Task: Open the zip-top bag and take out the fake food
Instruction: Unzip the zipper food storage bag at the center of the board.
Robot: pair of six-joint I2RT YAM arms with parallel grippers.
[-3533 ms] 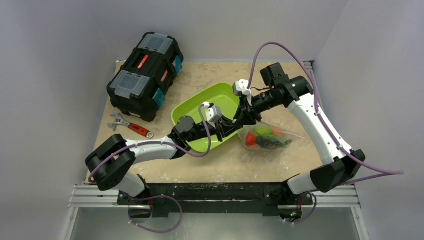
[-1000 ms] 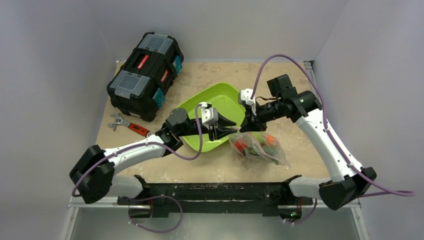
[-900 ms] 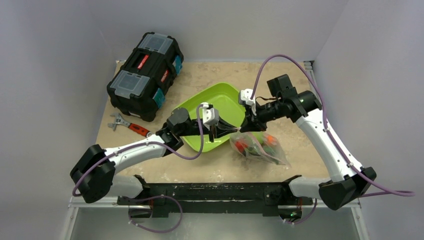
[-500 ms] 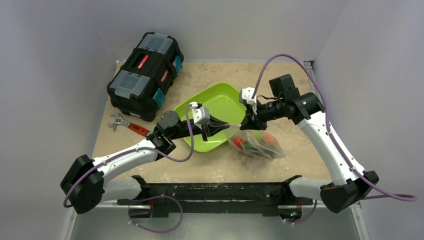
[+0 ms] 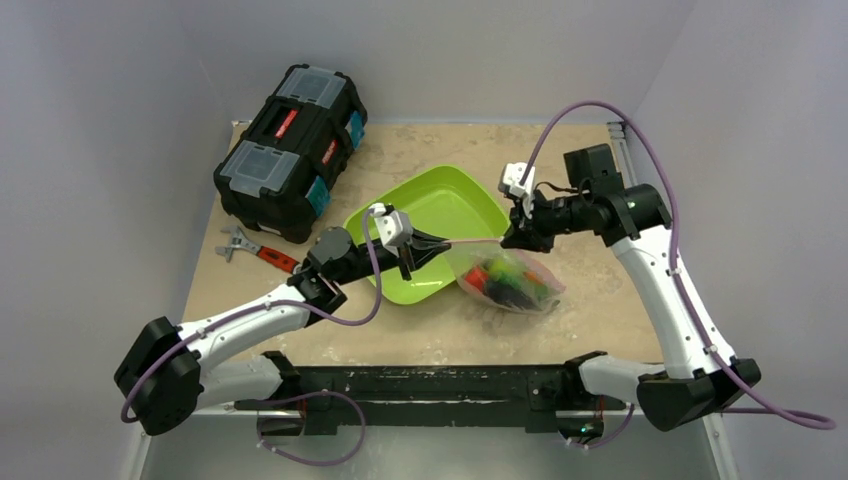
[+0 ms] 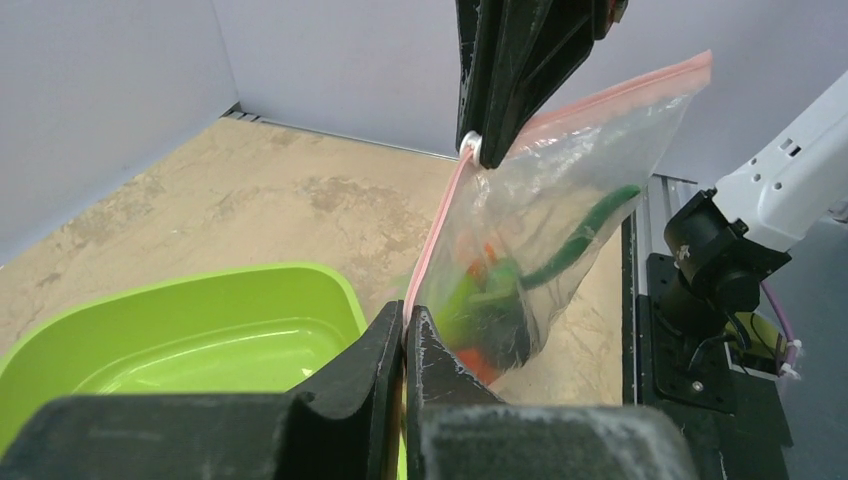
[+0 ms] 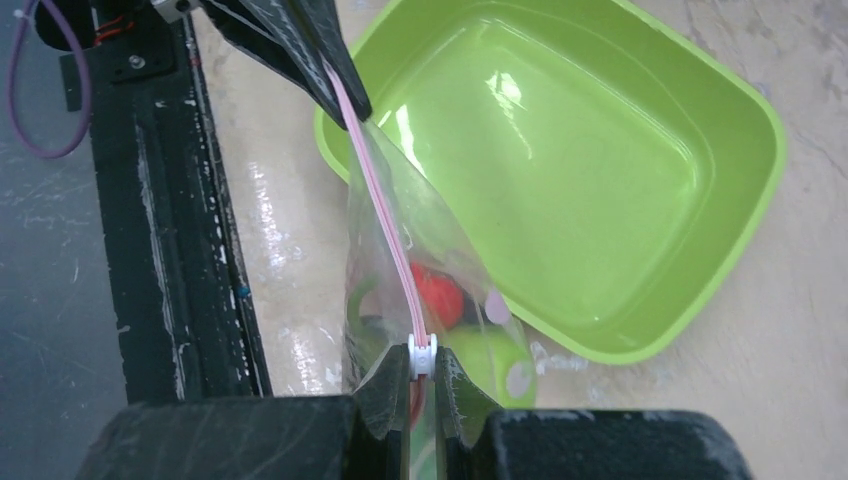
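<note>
The zip-top bag [image 5: 512, 282] hangs between my two grippers, just right of the lime-green tray [image 5: 440, 205]. Its pink zip strip [image 7: 375, 190] is stretched taut. My left gripper [image 5: 447, 243] is shut on the strip's end [image 6: 404, 315]. My right gripper [image 5: 510, 237] is shut on the white slider [image 7: 421, 356], which sits partway along the strip [image 6: 470, 148]. The fake food [image 5: 505, 278] is inside the bag: a long green pod [image 6: 590, 222], a red piece [image 7: 440, 296] and lime-green pieces [image 6: 470, 295].
A black toolbox [image 5: 290, 150] stands at the back left. A red-handled wrench [image 5: 262, 252] lies in front of it. The arms' black mounting rail [image 5: 430, 385] runs along the near edge. Grey walls enclose the table.
My left gripper has shut on the strip's end and drawn back to the left. My right gripper has moved right with the slider, stretching the strip, and the bag has shifted left.
</note>
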